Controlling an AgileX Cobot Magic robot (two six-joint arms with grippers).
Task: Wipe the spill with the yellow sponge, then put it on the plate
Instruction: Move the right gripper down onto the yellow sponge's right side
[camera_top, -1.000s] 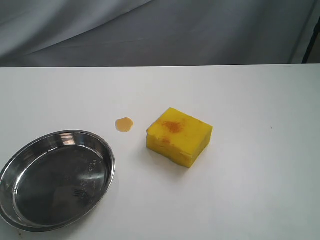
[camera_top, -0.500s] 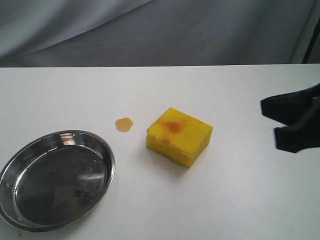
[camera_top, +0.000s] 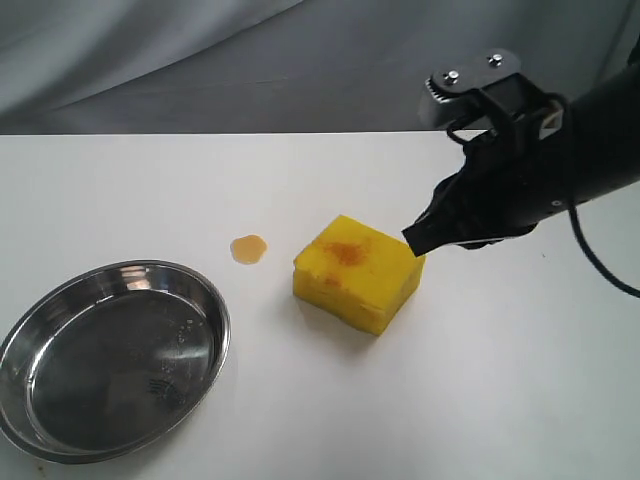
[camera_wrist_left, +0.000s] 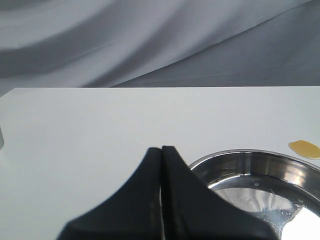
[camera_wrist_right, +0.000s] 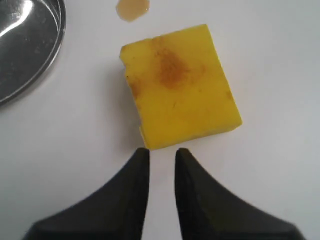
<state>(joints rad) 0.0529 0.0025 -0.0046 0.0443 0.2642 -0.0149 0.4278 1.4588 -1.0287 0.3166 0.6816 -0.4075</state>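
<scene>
Exterior view shows one thick yellow foam sponge (camera_top: 358, 272) at centre. One small round orange-tan spill (camera_top: 248, 248) lies just left of it, not touching. One round shiny steel plate (camera_top: 110, 370) sits at lower left, its rim cut off by the frame edge. Open white table (camera_top: 500, 380) spans the lower right. At the sponge's right edge, the black right gripper (camera_top: 415, 238) is slightly parted and empty. The left gripper (camera_wrist_left: 161, 148), seen only by its wrist camera, is pressed closed on nothing.

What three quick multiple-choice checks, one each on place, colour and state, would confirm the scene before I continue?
1. The spill lies: A in the plate; B between plate and yellow sponge; C under the sponge.
2. The sponge's top stain is: A green; B blue; C orange-brown.
3. The left pincer is: A shut, empty; B wide open; C gripping the plate.
Answers: 1 B, the exterior view shows it on bare table between them. 2 C, plain in the right wrist view. 3 A, it is closed tight with nothing held.
</scene>
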